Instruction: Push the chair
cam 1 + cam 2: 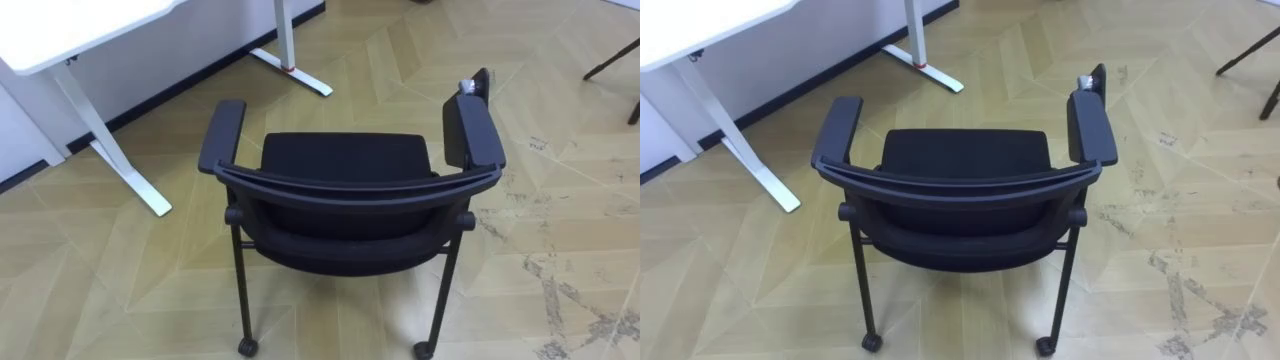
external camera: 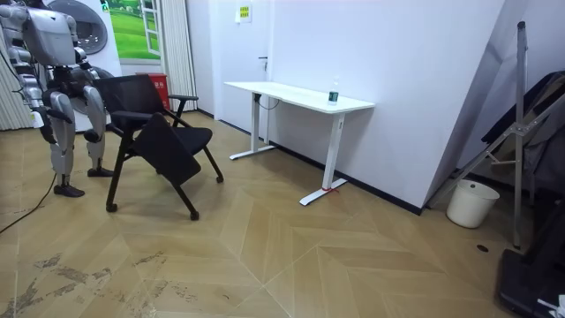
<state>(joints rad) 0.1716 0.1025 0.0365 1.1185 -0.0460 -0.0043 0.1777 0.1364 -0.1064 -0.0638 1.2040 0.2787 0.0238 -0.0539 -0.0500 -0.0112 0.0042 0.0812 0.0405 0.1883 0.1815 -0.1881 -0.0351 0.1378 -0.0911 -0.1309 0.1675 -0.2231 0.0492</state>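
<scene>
Wood floor [image 1: 120, 265], black chair [image 1: 345, 165], white desk [image 1: 80, 30], white bucket [image 2: 472, 205]

Your chair [image 1: 345, 165] has a soft, matt black cloth seat, matt black plastic arms and thin black metal legs. Your floor [image 1: 580, 200] is smooth wood with rough pale scuffs. The desk [image 1: 80, 30] looks smooth and white.

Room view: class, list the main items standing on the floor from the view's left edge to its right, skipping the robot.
Black chair → white desk → white bucket
</scene>
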